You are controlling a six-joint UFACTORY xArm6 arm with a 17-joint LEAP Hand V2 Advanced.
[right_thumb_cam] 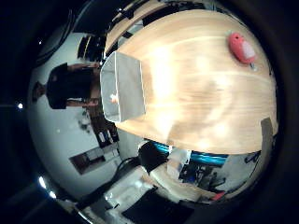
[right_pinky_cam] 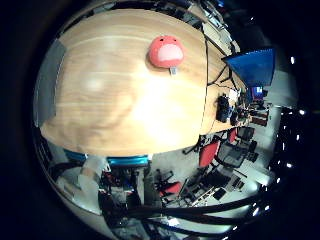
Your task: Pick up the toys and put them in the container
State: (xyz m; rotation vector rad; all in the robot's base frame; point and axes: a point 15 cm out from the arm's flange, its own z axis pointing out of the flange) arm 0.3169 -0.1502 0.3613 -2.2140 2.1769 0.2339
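A pink-red rounded toy (right_pinky_cam: 166, 51) lies on the light wooden table (right_pinky_cam: 120, 90), near its far edge. It also shows in the right thumb side palm view (right_thumb_cam: 241, 47), small and far off. A grey open container (right_thumb_cam: 124, 84) stands at one end of the table, well away from the toy. Its edge shows in the right little finger side palm view (right_pinky_cam: 47, 85).
Red office chairs (right_pinky_cam: 210, 152) and a blue panel (right_pinky_cam: 255, 65) stand beyond the table's side. A teal part (right_pinky_cam: 128, 160) shows below the table's near edge. A person in dark clothes (right_thumb_cam: 70, 84) stands behind the container.
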